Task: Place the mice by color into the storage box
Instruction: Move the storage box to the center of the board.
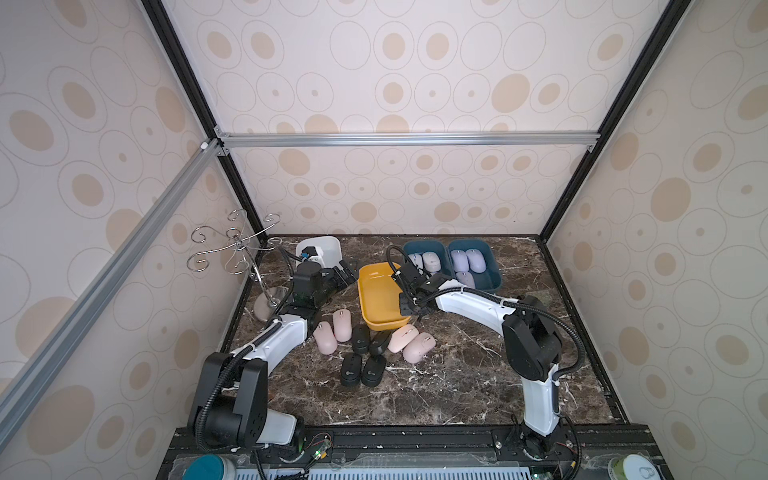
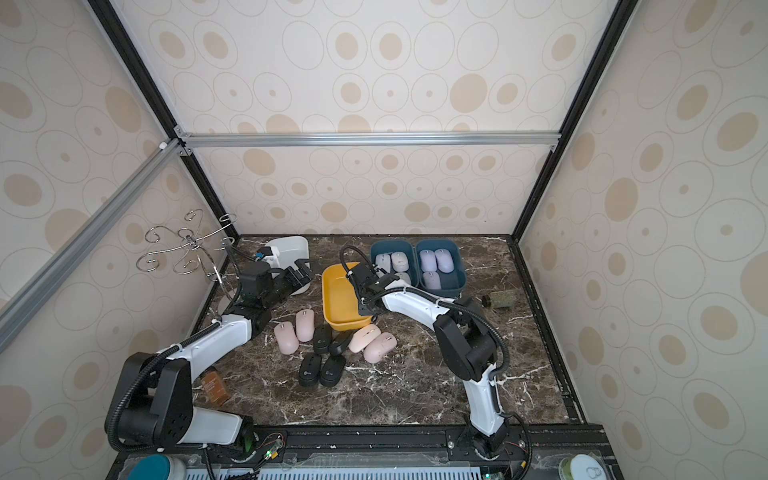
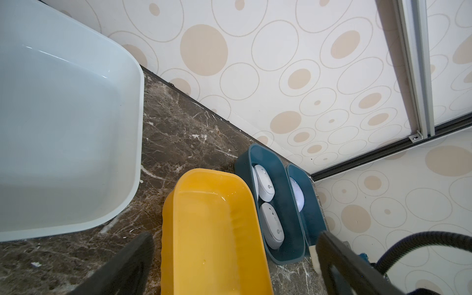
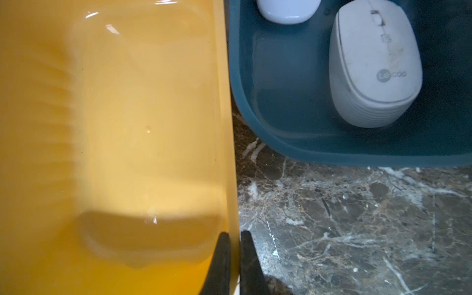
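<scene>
Several pink mice and black mice lie loose on the marble in front of the empty yellow storage box. My right gripper is shut on that box's right wall, one finger inside and one outside. White mice fill one blue box. Lavender mice sit in the blue box beside it. My left gripper hangs open between the white box and the yellow one, holding nothing.
A metal hook stand rises at the back left. A small green cylinder lies right of the blue boxes, and a brown object sits under my left arm. Patterned walls close in the table on three sides.
</scene>
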Controlling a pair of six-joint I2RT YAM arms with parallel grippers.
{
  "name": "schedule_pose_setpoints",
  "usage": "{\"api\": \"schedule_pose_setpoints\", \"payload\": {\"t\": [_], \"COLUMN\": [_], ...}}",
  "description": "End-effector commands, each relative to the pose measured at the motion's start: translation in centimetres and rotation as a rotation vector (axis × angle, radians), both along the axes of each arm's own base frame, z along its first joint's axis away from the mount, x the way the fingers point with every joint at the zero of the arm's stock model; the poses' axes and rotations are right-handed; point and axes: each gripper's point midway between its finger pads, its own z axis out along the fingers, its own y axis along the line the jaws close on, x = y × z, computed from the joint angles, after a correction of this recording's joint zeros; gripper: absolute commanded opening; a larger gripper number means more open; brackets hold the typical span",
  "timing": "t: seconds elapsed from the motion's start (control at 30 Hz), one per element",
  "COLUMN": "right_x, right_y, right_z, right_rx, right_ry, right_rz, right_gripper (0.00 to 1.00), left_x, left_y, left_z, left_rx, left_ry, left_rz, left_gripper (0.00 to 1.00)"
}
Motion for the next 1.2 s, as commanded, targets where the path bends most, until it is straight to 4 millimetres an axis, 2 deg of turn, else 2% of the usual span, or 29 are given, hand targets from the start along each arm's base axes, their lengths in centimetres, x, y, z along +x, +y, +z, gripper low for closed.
{"api": "schedule_pose_setpoints", "payload": {"t": [0.0,0.1,0.33,0.5,0.57,0.73,0.8,0.9,0.97,1.07,1.17], "right_x": [-0.8,-0.2,2.5,3.0,2.9,2.0,1.2,-1.1,-3.0,-6.5,-10.3], "right_y": [-0.8,0.0,1.2,1.5,1.2,1.2,1.2,1.8,2.4,4.4,6.0], "right_z": [-0.2,-0.4,-0.4,-0.4,0.2,3.3,4.4,5.1,4.7,3.5,2.1], "right_rx": [-0.06,-0.052,-0.068,-0.086,-0.089,-0.07,-0.067,-0.076,-0.082,-0.073,-0.052], "right_ry": [0.034,0.032,-0.014,-0.009,-0.023,-0.061,-0.071,-0.07,-0.048,0.012,0.093], "right_rz": [0.006,0.014,-0.011,0.005,0.013,0.061,0.08,0.13,0.162,0.228,0.269], "right_gripper": [0.09,0.1,0.1,0.12,0.15,0.41,0.45,0.48,0.49,0.51,0.53], "left_x": [0.0,0.1,0.1,0.1,0.1,0.0,0.0,0.0,-0.1,-0.1,-0.1], "left_y": [0.0,0.1,0.0,0.2,0.2,0.2,0.5,1.3,2.0,3.5,5.7], "left_z": [1.5,1.5,1.2,1.2,1.5,1.8,2.0,2.5,2.9,3.3,3.7], "left_rx": [-0.021,-0.015,-0.014,-0.002,-0.001,-0.003,0.011,0.036,0.042,0.047,0.053], "left_ry": [-0.041,-0.043,-0.032,-0.034,-0.04,-0.047,-0.054,-0.067,-0.076,-0.087,-0.084], "left_rz": [-0.002,0.001,-0.004,0.004,0.005,0.004,0.017,0.047,0.074,0.128,0.205], "left_gripper": [1.0,1.0,1.0,1.0,1.0,1.0,1.0,1.0,1.0,1.0,1.0]}}
